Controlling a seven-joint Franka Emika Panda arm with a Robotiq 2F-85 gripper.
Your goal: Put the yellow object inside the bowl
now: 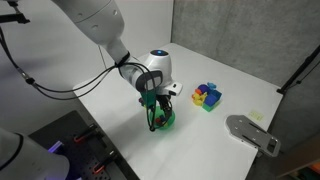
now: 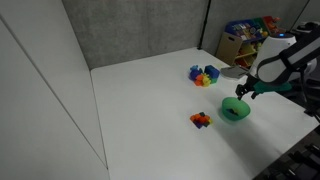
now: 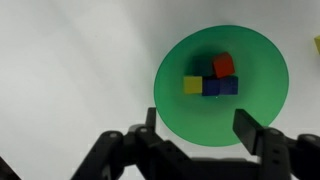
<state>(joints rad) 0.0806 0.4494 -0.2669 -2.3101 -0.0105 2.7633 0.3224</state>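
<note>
Tool spread above bowl; yellow object inside

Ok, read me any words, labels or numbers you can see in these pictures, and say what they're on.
None can be read. The bowl, the colored blocks and the gripper show no lettering; the colorful shelf items are too blurred to tell.

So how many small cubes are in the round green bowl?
5, by the wrist view: small yellow cube, dark blue cube and second dark blue cube in a row, red cube and dark green cube adjoining. Others may be hidden.
</note>
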